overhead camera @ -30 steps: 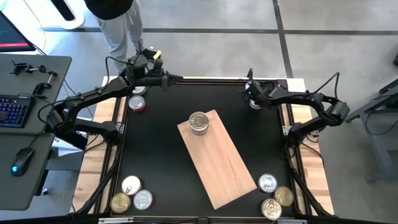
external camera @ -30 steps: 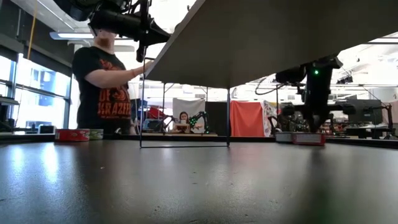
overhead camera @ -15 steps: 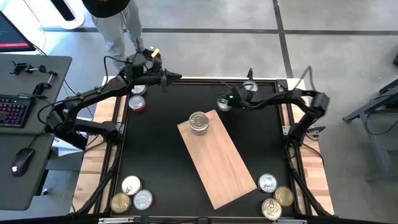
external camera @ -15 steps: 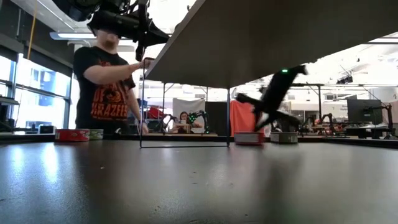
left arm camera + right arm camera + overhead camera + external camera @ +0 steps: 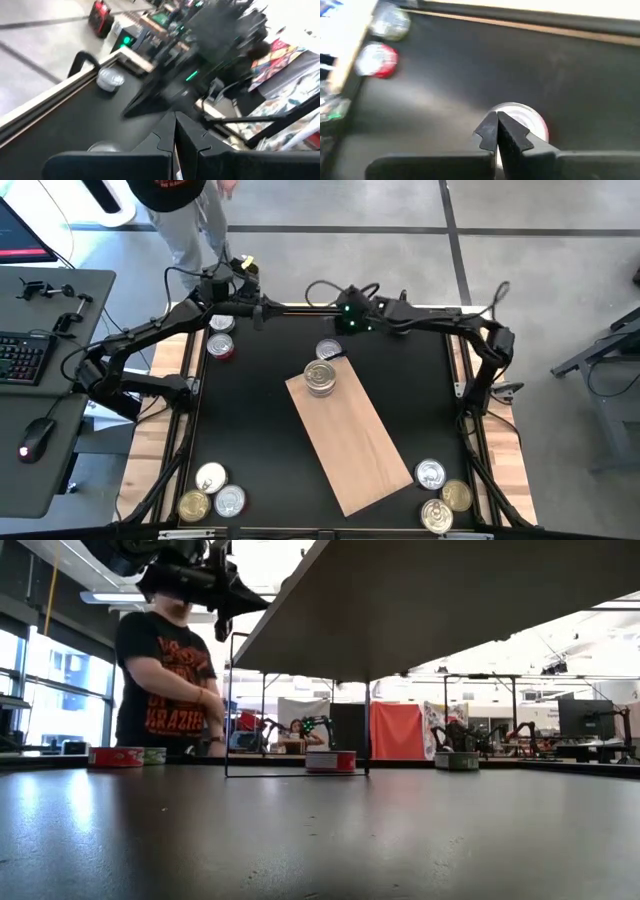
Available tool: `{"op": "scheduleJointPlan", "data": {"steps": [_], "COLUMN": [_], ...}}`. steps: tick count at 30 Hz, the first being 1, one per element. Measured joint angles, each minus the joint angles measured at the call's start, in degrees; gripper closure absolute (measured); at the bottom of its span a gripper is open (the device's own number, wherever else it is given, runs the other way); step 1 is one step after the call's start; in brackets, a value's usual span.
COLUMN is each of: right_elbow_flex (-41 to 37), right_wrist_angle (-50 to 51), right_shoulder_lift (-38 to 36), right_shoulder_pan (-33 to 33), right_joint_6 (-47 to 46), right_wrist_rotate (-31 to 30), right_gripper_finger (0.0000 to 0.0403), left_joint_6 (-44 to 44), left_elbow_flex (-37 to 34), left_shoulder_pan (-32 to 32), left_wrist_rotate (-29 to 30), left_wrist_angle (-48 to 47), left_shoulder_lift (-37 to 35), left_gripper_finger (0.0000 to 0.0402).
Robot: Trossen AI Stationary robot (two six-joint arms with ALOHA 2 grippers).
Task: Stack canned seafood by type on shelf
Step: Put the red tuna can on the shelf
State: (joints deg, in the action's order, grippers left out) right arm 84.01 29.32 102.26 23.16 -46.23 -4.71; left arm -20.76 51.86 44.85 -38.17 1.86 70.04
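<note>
The shelf [image 5: 352,442], a light wooden board, stands slantwise on wire legs above the black table. A short stack of tins [image 5: 320,377] stands on its far corner. One red-labelled tin [image 5: 328,352] [image 5: 331,761] rests flat on the table just beyond that corner. My right gripper [image 5: 335,332] [image 5: 496,120] is shut and hangs slanting down just above and behind this tin; the low view shows nothing at the tin's sides. My left gripper [image 5: 262,308] [image 5: 175,119] is shut and holds nothing, raised over the far left of the table.
Two tins [image 5: 221,335] sit at the far left and three [image 5: 211,494] at the near left corner. Three more [image 5: 441,494] are at the near right corner and one [image 5: 457,761] at the far right. A person [image 5: 160,670] stands beyond the far left edge.
My right gripper has swept from the far right corner toward the table's left along the far edge, rising and turning. The red-labelled tin has slid flat along the table the same way, ending beside the shelf's far corner. The person's arm has dropped.
</note>
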Motion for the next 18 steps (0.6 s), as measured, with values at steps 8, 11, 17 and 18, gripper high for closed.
{"op": "scheduleJointPlan", "data": {"steps": [8, 11, 17, 18], "right_elbow_flex": [4.20, -0.26, -10.16, -11.55], "right_wrist_angle": [11.43, 11.05, 7.42, 6.36], "right_shoulder_lift": [0.56, 0.54, 0.61, 0.61], "right_shoulder_pan": [2.84, 4.88, 6.78, 6.82], "right_joint_6": [-3.39, -6.30, -12.13, -13.47], "right_wrist_rotate": [-0.74, 3.30, 9.44, 9.44], "right_gripper_finger": [0.0403, 0.0403, 0.0403, 0.0403], "left_joint_6": [14.94, 14.71, 9.51, 9.33], "left_elbow_flex": [-1.86, -5.93, -8.43, -7.97], "left_shoulder_pan": [-1.59, -2.23, -2.70, -2.86], "left_wrist_rotate": [7.99, 4.68, 2.07, 1.68], "left_wrist_angle": [-9.74, 0.20, 13.29, 13.86], "left_shoulder_lift": [1.59, 3.45, 12.36, 14.23], "left_gripper_finger": [0.0401, 0.0401, 0.0401, 0.0401]}}
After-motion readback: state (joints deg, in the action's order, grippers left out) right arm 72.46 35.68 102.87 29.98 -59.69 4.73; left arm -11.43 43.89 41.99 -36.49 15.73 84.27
